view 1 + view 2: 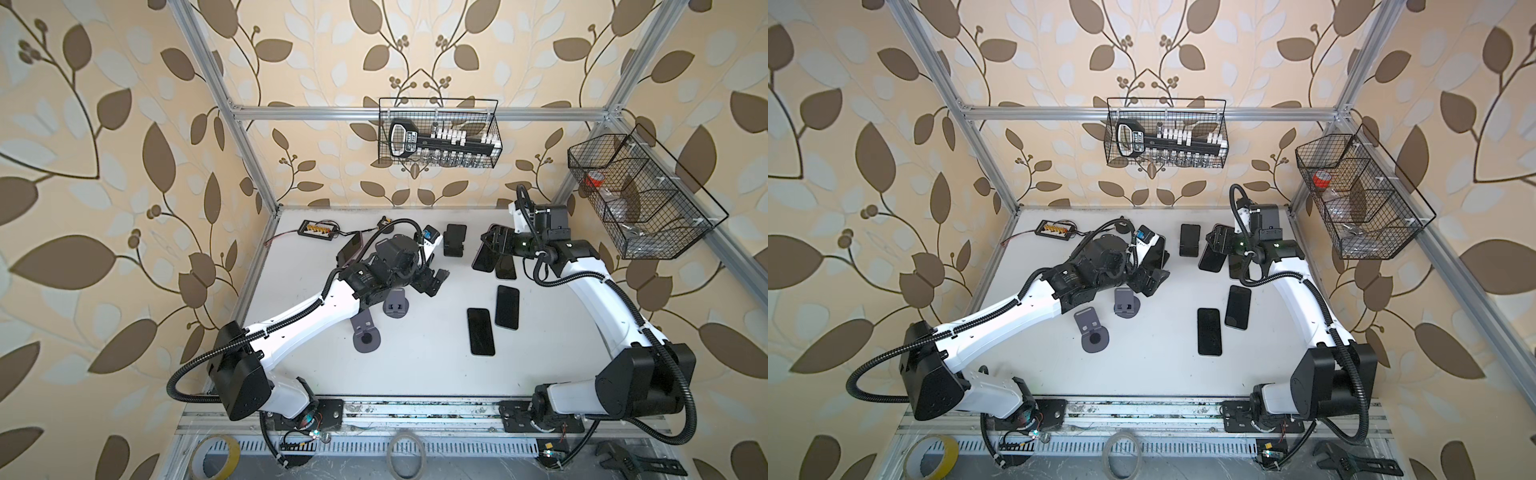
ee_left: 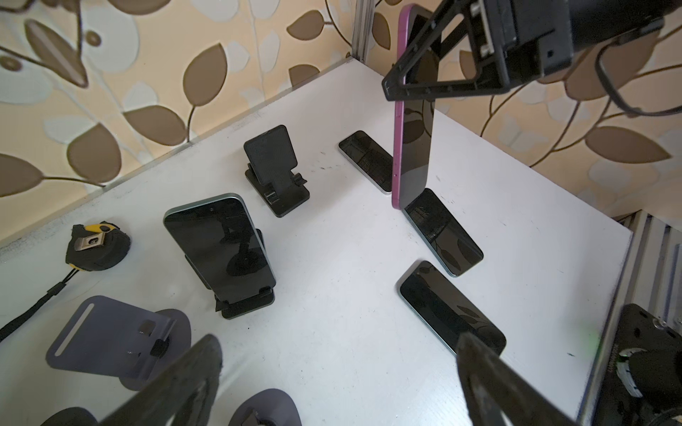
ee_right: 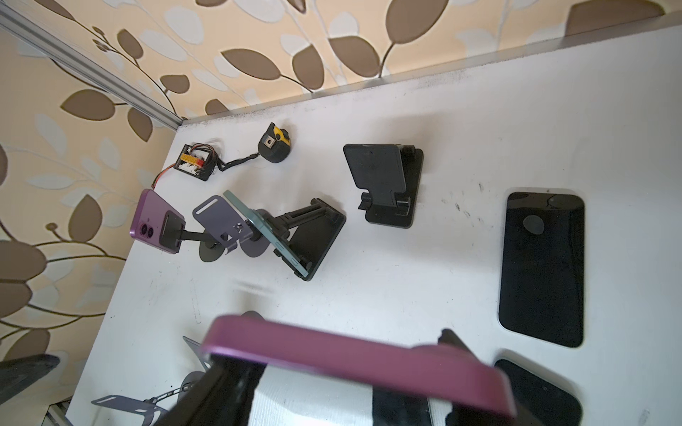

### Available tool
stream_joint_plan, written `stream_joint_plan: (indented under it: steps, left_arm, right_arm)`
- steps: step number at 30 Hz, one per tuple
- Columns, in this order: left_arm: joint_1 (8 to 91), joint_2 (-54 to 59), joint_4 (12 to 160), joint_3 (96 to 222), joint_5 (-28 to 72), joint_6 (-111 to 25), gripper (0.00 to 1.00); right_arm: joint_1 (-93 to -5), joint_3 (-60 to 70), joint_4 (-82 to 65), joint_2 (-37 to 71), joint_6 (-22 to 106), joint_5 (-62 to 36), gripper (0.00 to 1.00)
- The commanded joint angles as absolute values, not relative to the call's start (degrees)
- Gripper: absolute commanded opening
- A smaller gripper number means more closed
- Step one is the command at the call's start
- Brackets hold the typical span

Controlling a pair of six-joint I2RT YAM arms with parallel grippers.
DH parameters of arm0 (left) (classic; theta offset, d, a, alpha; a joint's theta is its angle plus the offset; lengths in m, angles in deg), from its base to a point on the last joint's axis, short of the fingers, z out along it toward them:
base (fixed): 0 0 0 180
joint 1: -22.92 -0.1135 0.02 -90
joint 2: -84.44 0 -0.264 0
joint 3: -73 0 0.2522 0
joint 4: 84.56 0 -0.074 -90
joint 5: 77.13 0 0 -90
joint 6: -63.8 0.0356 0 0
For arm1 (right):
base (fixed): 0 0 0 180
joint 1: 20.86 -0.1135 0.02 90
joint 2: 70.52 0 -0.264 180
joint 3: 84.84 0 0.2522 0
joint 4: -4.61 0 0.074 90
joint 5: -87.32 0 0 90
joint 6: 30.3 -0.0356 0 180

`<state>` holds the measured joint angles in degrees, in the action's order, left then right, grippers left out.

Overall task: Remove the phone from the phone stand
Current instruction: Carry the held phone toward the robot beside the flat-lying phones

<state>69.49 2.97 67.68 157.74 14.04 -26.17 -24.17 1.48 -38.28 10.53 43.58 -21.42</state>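
My right gripper (image 1: 490, 245) is shut on a purple phone (image 1: 483, 255) (image 2: 413, 147) (image 3: 350, 359), which hangs upright over the table's back right, clear of any stand. An empty black phone stand (image 1: 454, 240) (image 2: 275, 169) (image 3: 383, 184) sits just left of it. A green phone (image 2: 221, 247) (image 3: 265, 232) leans on another black stand. A second purple phone (image 3: 157, 221) (image 1: 351, 249) rests on a stand at the back left. My left gripper (image 1: 436, 282) (image 2: 339, 346) stands open above bare table with nothing between its fingers.
Three dark phones lie flat at the right (image 1: 507, 307) (image 1: 481, 331) (image 1: 506, 268). Three empty grey stands (image 1: 397, 305) (image 1: 365, 332) sit under and beside the left arm. A tape measure (image 2: 96, 243) and a connector board (image 1: 318, 227) are at the back left. Wire baskets (image 1: 438, 133) (image 1: 640, 195) hang above.
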Motion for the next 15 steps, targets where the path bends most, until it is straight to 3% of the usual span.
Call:
stream_joint_plan:
  steps: [1, 15]
  left_arm:
    - [70.1, 4.4, 68.2, 159.4, 15.3, -26.1, 0.99]
    - [70.2, 4.1, 68.2, 159.4, 15.2, -26.2, 0.99]
  right_arm:
    - [-24.1, 3.5, -38.6, 12.7, 42.6, -23.6, 0.41]
    - [-24.3, 1.5, -39.3, 17.1, 42.2, -24.7, 0.38]
